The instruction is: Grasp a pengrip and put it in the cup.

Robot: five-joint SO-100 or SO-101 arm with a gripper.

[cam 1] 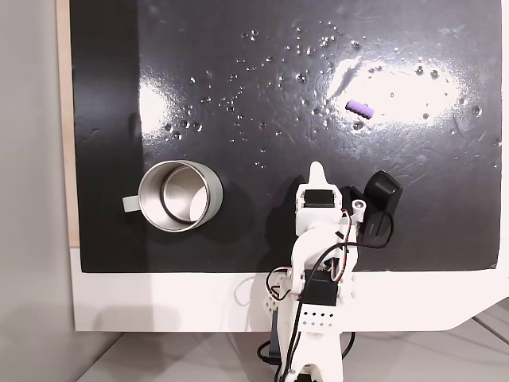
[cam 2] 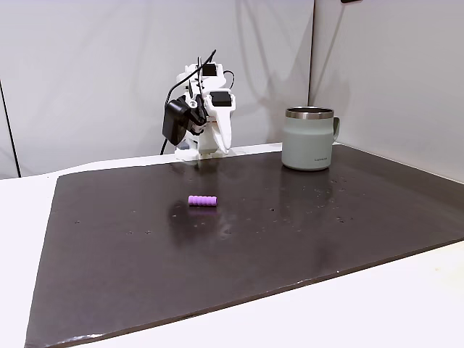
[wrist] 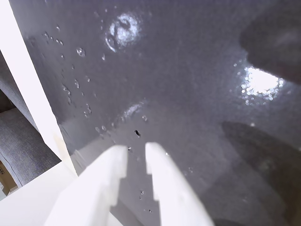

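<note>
Right under my wrist camera, my two white fingers [wrist: 136,148] reach in from the bottom edge, tips close together with just a thin gap between them, nothing gripped. Below them is bare dark mat [wrist: 188,94], glossy, dotted with little glare specks, and one bright patch of reflected light off to the right. On the left of the wrist view the white bench [wrist: 28,89] edge runs diagonally past the mat.

From the fixed view looking down, I'm folded up at the near edge of the mat, my white arm [cam 1: 318,255] sitting over the border where mat [cam 1: 238,103] meets white bench [cam 1: 159,306], fingers [cam 1: 317,169] pointing out over the dark surface. Wires loop around my base, and a black block [cam 1: 380,203] hangs off my right side in that view.

Further out, to the left in that same view, the cup [cam 1: 180,196] stands upright on the mat, open mouth up, shiny inside, pale handle tab sticking out to its left. It's well apart from me.

Further still, up and to the right, there's the pengrip [cam 1: 360,106], small and light purple, lying on its side in a bright glare patch, well clear of my fingers and far across from the cup.

The fixed view from the opposite side shows the same: the pengrip [cam 2: 203,201] flat on the mat in the open, me [cam 2: 203,109] tucked at the back against the wall, the cup [cam 2: 309,138] standing to the right, handle turned to the right.
</note>
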